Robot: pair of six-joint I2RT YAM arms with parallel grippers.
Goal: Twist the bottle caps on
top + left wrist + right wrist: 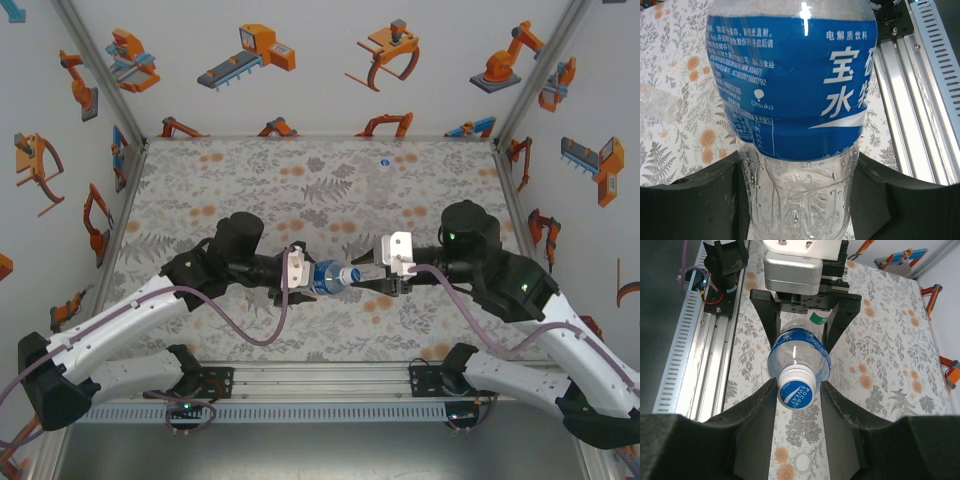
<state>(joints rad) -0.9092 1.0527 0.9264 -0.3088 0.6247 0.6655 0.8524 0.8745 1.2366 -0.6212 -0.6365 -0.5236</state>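
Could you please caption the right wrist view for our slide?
The right gripper flanks the cap of the blue-labelled bottle, which the left gripper holds over the floral table.

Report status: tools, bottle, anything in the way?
Left tool shut on bottle, held level. Right tool straddles the cap on its neck; grip unclear. Spare cap lies on table below, out of the way.

Left arm and right arm: white shells on the long links, black joint housings. A mauve cable runs along each. Green lights dot the right arm's joints. Left gripper: grey metal block on a black, screwed frame. Right gripper: matte black fingers.
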